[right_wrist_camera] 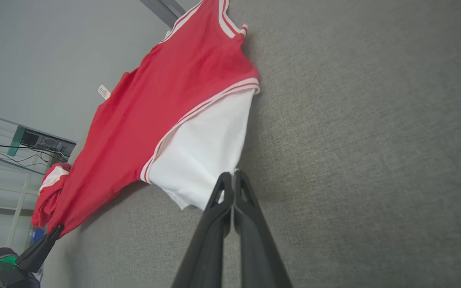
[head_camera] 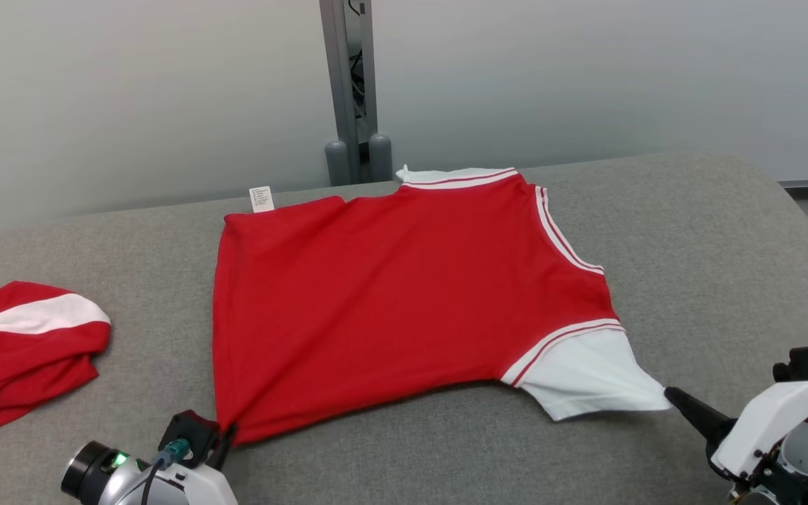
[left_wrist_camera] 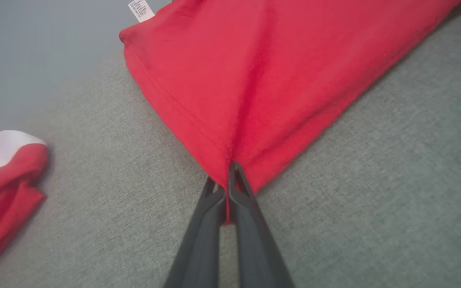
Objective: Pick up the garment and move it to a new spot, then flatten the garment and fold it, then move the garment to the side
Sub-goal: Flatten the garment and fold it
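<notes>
Red T-shirt (head_camera: 390, 301) spread on bench (head_camera: 726, 245), centre. Left hand (head_camera: 225, 431) clamped on its hem corner, near edge; right hand (head_camera: 669, 394) clamped on the white sleeve (head_camera: 586, 372) tip.

Care tag (head_camera: 261, 198) on garment (head_camera: 390, 294), txt too small, unreadable

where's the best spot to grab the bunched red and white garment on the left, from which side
Probably the rounded right end of the bunched garment, by its white band, from above-right: folds hump up there, giving a ridge to pinch.
</notes>
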Motion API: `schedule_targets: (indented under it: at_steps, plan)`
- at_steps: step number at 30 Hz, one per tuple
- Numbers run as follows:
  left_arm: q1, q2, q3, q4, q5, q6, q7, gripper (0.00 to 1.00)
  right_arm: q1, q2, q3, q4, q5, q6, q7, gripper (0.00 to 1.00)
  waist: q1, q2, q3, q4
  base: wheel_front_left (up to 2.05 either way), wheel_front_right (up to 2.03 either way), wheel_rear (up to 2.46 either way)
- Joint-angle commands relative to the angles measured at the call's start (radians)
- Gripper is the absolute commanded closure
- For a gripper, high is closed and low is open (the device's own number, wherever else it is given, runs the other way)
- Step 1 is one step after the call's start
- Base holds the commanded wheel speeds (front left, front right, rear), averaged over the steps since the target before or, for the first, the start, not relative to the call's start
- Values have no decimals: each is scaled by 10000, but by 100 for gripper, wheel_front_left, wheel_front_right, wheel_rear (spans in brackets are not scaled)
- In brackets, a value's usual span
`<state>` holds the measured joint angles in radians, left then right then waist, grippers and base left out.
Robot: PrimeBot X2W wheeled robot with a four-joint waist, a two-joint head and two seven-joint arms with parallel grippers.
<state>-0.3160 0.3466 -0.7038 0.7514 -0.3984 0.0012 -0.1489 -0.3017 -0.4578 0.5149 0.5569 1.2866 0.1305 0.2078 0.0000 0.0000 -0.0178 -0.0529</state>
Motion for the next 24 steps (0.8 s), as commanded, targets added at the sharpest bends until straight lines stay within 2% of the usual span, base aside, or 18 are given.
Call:
schedule_targets:
  at_steps: [1, 9, 16, 24]
  plan:
    - [199, 200, -29, -199, -28, 61, 128, 100, 222, -123, -91, -174, 81, 6, 181, 100, 0, 0, 13, -8, 0, 0, 0]
    - [1106, 1172, -175, -2465, -193, 199, 1539, 100, 1149, -616, -700, -1391, 493, 6, 1821, 100, 0, 0, 82, 27, 0, 0, 0]
    - [1931, 2324, -339, -4776, -484, 153, 3218, 100, 2061, -1026, -1296, -2172, 963, 6, 3729, 100, 0, 0, 78, 147, 0, 0, 0]
    - [2689, 3605, -442, -7140, -1006, -75, 4821, 100, 3085, -1208, -2080, -2840, 844, 6, 5235, 100, 0, 0, 40, 238, 0, 0, 0]
